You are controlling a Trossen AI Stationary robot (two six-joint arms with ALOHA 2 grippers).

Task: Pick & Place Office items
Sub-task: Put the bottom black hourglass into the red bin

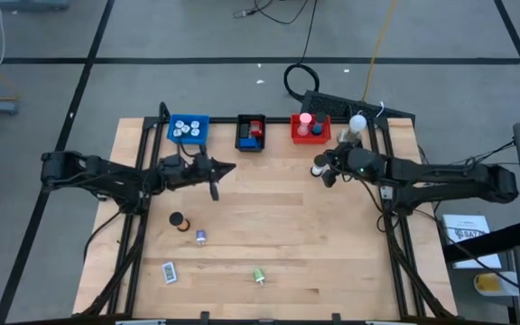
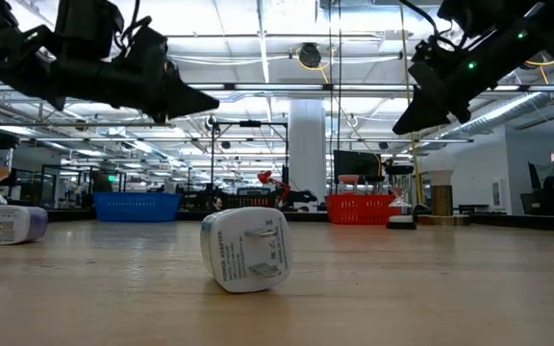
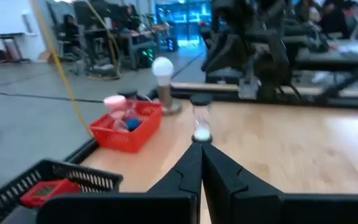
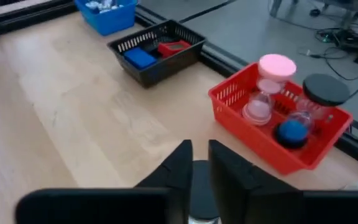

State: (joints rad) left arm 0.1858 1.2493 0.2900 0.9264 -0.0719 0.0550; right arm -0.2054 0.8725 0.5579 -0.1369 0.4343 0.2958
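White plug adapter (image 2: 248, 248) lies nearest, untouched. Right gripper (image 4: 199, 152) is empty near the black-capped hourglass (image 3: 201, 118) at the table's 1 o'clock, with the red tray (image 4: 253, 140) close at its 12. Judgement: lift straight, keep it upright and clear the tray wall before releasing. Left gripper (image 1: 215, 173) is clenched empty at 10 o'clock.

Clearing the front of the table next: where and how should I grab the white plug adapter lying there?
Probably from straight above, pinching the white plug adapter across its flat sides at mid-body. Its corners are rounded and would likely slip out of the fingers.
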